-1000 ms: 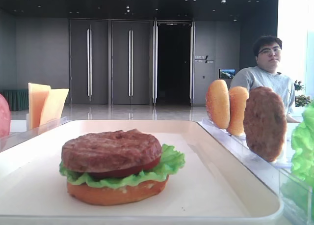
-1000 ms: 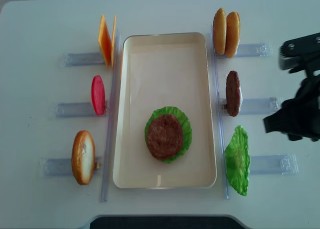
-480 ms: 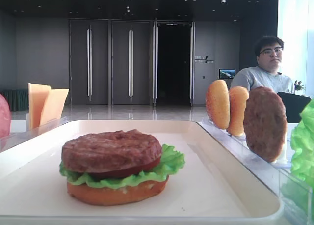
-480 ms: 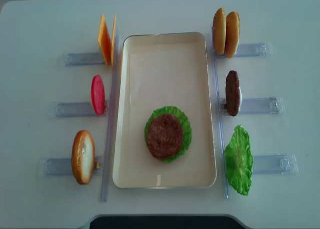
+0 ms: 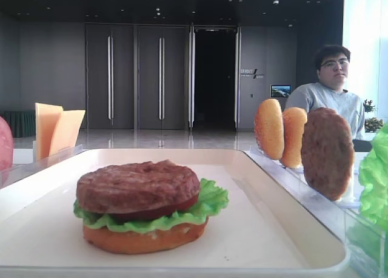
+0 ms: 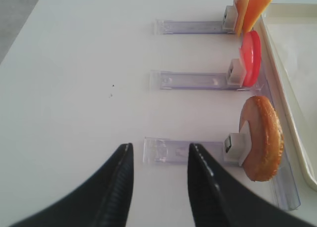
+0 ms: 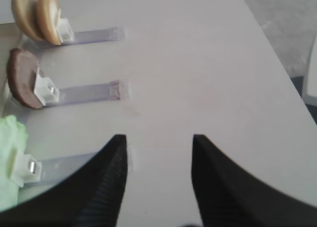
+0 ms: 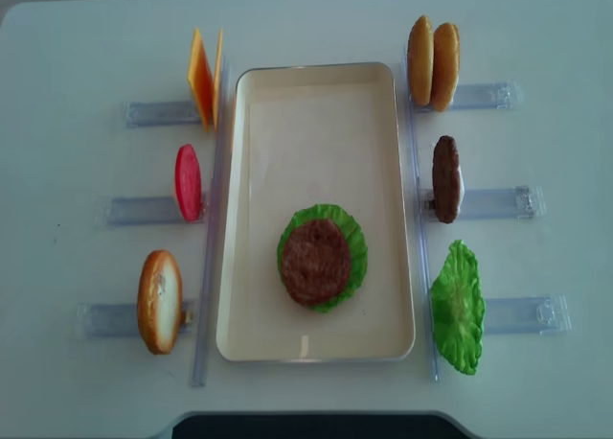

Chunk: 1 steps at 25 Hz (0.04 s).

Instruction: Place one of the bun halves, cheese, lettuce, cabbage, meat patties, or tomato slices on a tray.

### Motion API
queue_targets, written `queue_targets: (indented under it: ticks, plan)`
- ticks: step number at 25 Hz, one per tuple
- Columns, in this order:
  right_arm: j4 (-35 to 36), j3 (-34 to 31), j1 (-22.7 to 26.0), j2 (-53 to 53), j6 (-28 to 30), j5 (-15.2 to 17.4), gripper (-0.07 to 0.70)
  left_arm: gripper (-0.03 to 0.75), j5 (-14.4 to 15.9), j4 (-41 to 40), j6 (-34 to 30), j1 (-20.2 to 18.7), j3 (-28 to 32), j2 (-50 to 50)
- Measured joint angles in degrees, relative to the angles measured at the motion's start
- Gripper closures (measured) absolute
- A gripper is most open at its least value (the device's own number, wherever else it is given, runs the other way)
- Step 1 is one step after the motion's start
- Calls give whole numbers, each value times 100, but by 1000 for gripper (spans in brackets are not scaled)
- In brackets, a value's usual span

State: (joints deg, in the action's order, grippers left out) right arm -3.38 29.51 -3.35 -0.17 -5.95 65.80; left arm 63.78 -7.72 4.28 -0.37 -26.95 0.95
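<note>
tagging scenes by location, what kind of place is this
Likely a lobby or hall used for a robot demo: tall dark doors behind a white table, toy burger parts in clear holders around a tray, and a seated onlooker.

Both pincers, left and right, hang with jaws apart (nothing held).

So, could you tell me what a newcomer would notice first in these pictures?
Probably the half-built burger on the cream tray: a meat patty topping tomato, lettuce and a bun half. Next, the spare ingredients standing upright in clear holders along both sides of the tray, and a seated man watching from behind.
</note>
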Motion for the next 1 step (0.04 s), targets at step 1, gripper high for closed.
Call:
queue_targets:
  ticks: [1]
  plan:
    - [39, -11, 0, -13, 65, -15, 336, 433, 0, 0, 0, 0, 0, 0]
